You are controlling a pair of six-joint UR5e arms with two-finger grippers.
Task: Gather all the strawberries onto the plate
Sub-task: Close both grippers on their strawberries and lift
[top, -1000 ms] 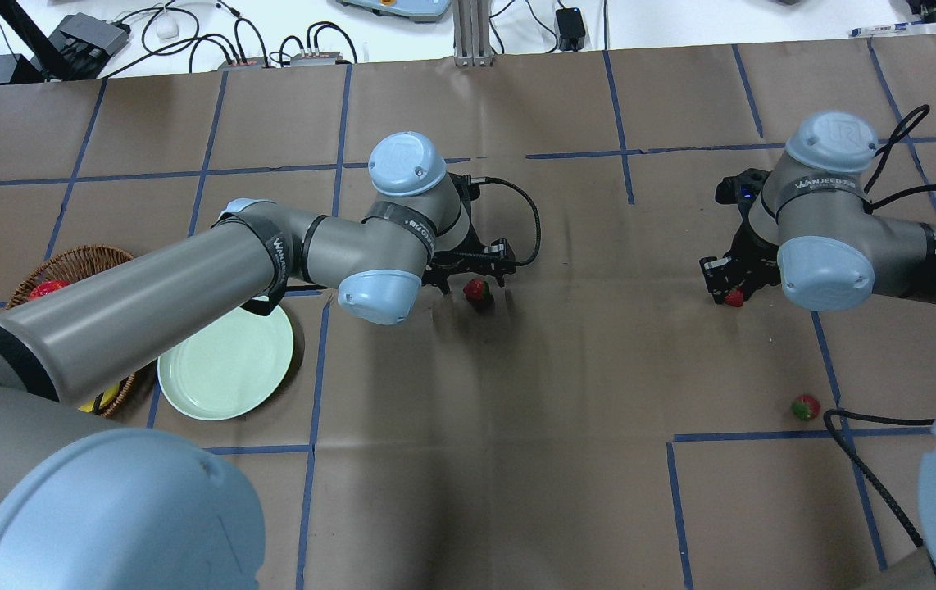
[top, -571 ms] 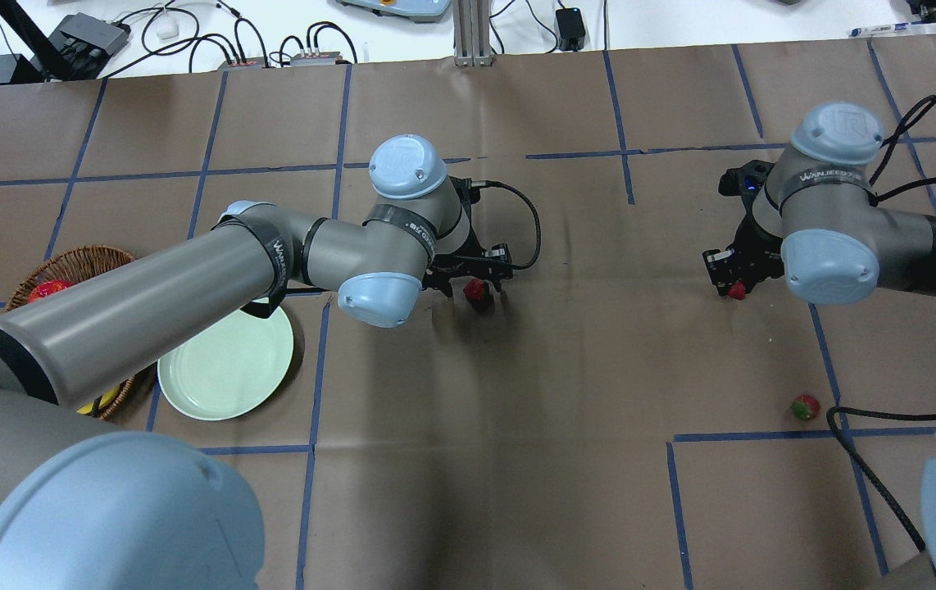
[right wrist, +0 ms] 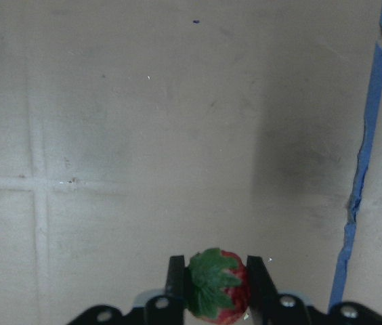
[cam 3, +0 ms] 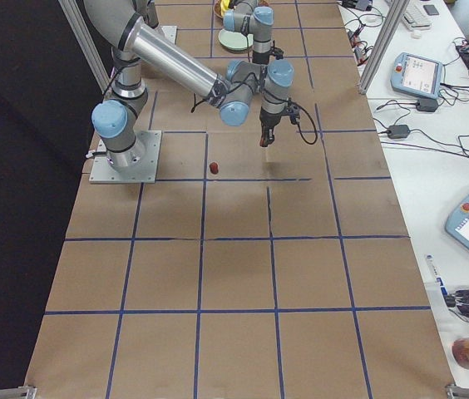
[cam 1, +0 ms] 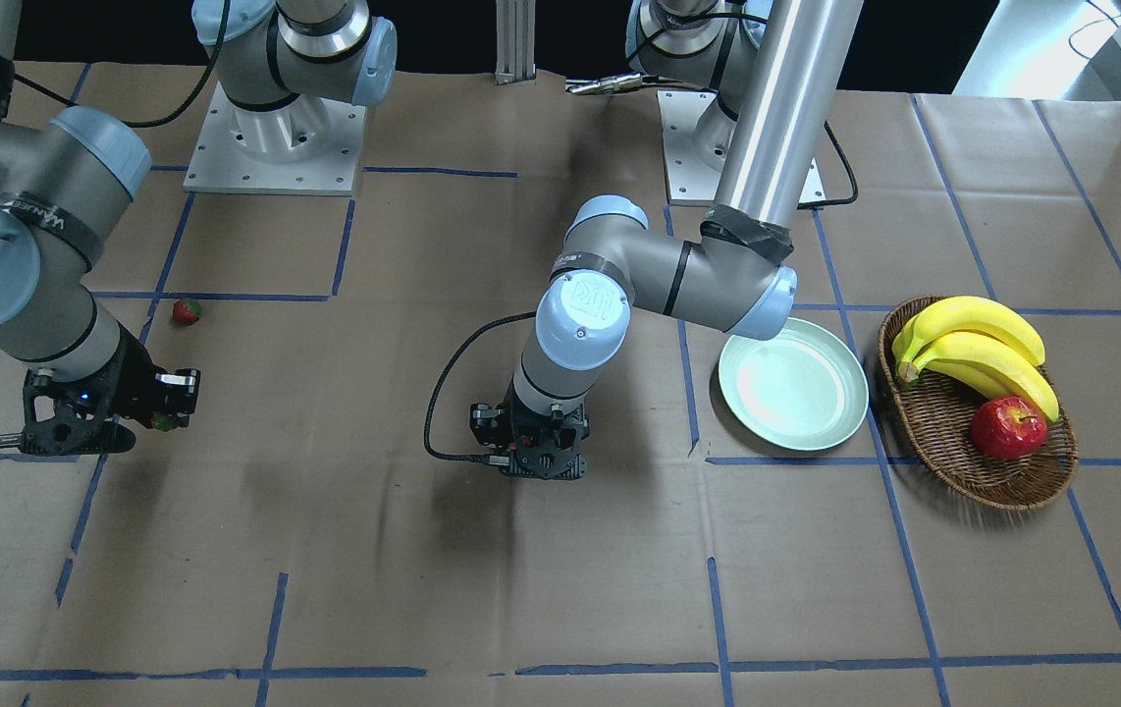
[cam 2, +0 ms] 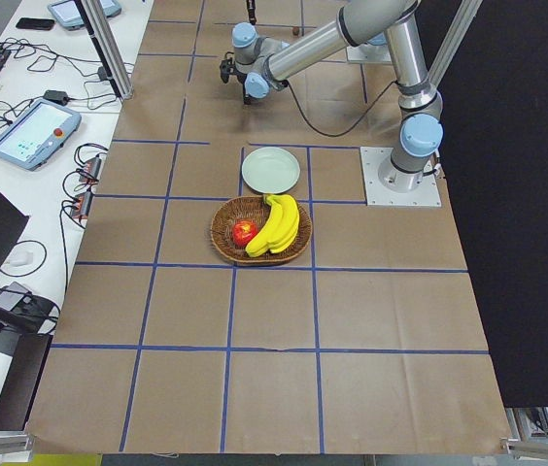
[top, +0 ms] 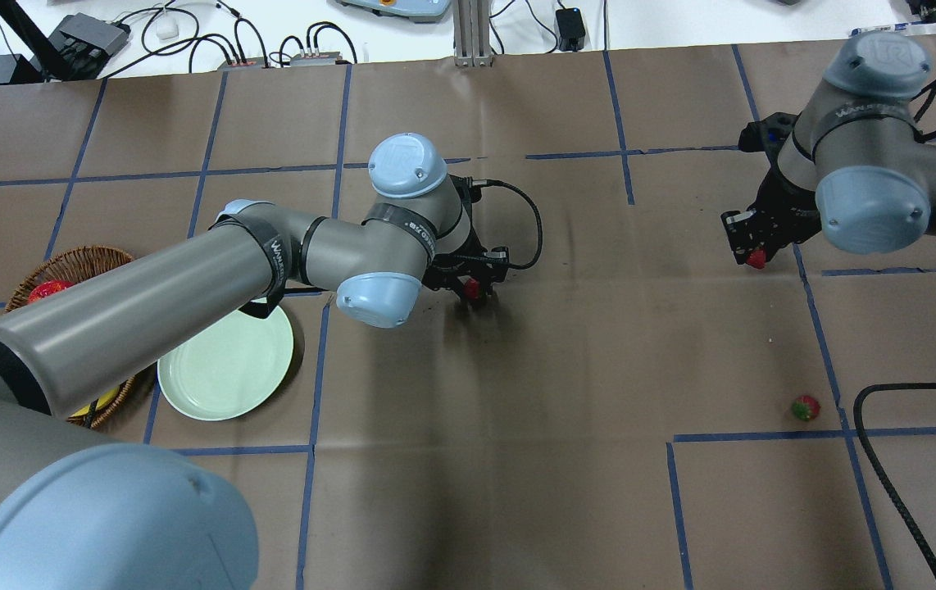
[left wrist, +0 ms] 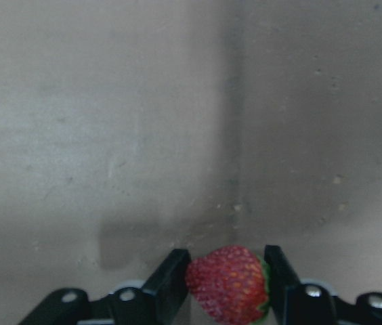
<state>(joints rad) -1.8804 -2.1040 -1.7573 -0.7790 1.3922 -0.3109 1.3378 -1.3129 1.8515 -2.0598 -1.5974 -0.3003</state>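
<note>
Three strawberries showed, with one plate, one basket and two arms. The left tool [left wrist: 223, 269] was clamped on the first strawberry [left wrist: 229, 286], a finger pressed to each side of it, near the middle of the worktop [top: 517, 500]. The right tool [right wrist: 214, 269] was clamped on the second strawberry [right wrist: 215, 287], its green cap facing the wrist camera. The third strawberry [top: 805, 407] lay loose on the brown paper, just beside a blue tape line [top: 763, 436] and well apart from both tools.

The plate [top: 226, 373] sat on the robot's left, just beside the wicker basket [cam 1: 943, 432] and well apart from all three berries.

The wrist views alone showed each grip closely. In the front-facing view the body of the left tool hid the first strawberry, while the overhead view caught a bit of red under it. Seen from overhead, the left arm [top: 148, 295] covered most of the basket. The front-facing view showed what was in it: one bunch of bananas [cam 1: 978, 349] and one red apple [cam 1: 1008, 428].

The left arm's forearm passed over the plate's far rim. A black cable [top: 527, 221] looped beside the left tool. In the side views both tools were too small to judge.
</note>
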